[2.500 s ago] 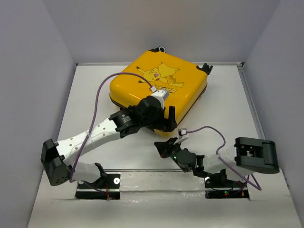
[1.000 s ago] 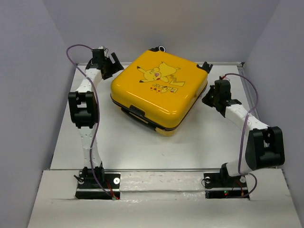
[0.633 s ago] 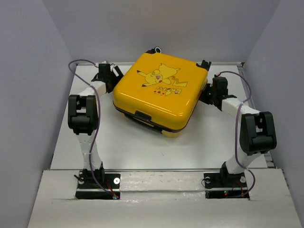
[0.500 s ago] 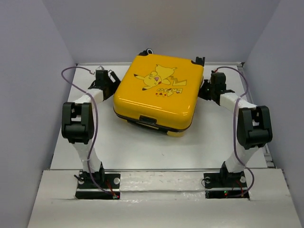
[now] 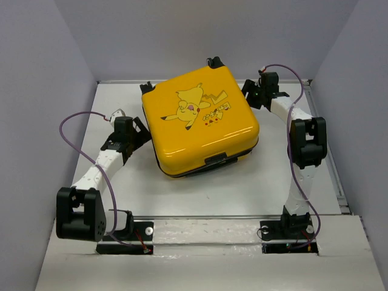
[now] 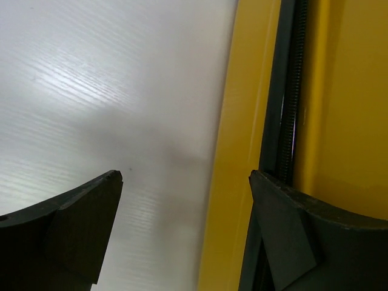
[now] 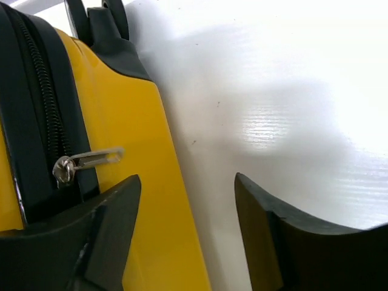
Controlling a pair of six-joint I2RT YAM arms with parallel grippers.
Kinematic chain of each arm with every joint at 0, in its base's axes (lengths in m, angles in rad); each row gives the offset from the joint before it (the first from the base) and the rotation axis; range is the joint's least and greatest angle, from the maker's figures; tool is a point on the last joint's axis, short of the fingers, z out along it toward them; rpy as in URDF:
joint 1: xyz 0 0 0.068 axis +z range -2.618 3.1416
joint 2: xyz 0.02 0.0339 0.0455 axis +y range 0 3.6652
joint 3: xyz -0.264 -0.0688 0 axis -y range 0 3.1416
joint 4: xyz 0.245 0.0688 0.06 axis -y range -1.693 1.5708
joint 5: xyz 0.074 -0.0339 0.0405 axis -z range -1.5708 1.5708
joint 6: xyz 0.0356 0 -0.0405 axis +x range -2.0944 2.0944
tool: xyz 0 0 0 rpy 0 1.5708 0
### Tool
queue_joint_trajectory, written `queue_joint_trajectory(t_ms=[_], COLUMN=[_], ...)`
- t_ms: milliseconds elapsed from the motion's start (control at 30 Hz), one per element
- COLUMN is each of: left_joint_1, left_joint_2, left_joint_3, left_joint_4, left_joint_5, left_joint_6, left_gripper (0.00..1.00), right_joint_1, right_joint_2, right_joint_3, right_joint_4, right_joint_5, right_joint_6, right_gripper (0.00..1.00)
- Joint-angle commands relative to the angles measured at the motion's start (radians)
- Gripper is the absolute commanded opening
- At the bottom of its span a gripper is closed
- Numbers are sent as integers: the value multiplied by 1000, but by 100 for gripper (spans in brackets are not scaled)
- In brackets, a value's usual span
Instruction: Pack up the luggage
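The luggage [image 5: 200,124], a yellow hard-shell suitcase with a Pikachu print, lies flat and zipped shut on the white table [image 5: 182,194]. My left gripper [image 5: 140,130] stands open at its left side. In the left wrist view the yellow shell [image 6: 242,121] and black zipper [image 6: 291,91] run past the right finger of that gripper [image 6: 185,176]. My right gripper [image 5: 251,97] is open at the suitcase's far right corner. In the right wrist view that gripper [image 7: 187,177] straddles the shell's edge [image 7: 121,109], beside a metal zipper pull [image 7: 91,159]. Neither gripper holds anything.
Grey walls enclose the table on the left, right and back. Black caster wheels [image 5: 213,60] stick out at the suitcase's far edge, and one wheel [image 7: 103,18] shows in the right wrist view. The black handle [image 5: 216,160] faces the arm bases.
The suitcase has turned counterclockwise as seen from above. My left gripper slid nearer along its left side, my right gripper moved to the far right corner and opened.
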Motion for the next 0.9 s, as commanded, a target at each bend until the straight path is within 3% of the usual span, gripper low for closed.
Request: queue_joint_trajectory(t_ms=[0,133,367,467,500,567,600,633,733,767,867], left_joint_1=[-95,-83,-52,-53,-56,-61,-61,-63,-61,-61,-60], left_joint_2=[-149,-225,-266,-309,-346,-398,-424,-479,-568,-585,-635], left_joint_3=[124,230,333,286,266,188,163,119,68,42,31], left_joint_4=[115,73,-8,-8,-13,-16,-46,-66,-155,-193,-249], left_joint_5=[145,45,109,225,252,309,317,324,350,381,427], left_joint_6=[-5,38,88,84,91,107,116,140,166,176,177], left_gripper=[99,99,99,99,99,99,99,99,99,99,99], right_joint_1=[128,63,-32,-32,-32,-32,-32,-32,-32,-32,-32], right_joint_2=[-140,-260,-542,-640,-735,-871,-953,-1118,-1341,-1451,-1585], right_joint_3=[113,53,-109,-253,-305,-531,-624,-795,-1028,-1138,-1267], right_joint_4=[4,-20,-57,-56,-47,44,88,152,252,250,249], right_joint_5=[-336,-311,-209,-159,-162,-194,-214,-259,-333,-304,-230], right_joint_6=[91,60,-41,-81,-84,-85,-82,-75,-33,-19,28], right_gripper=[77,83,80,61,36,14,7,7,7,9,20])
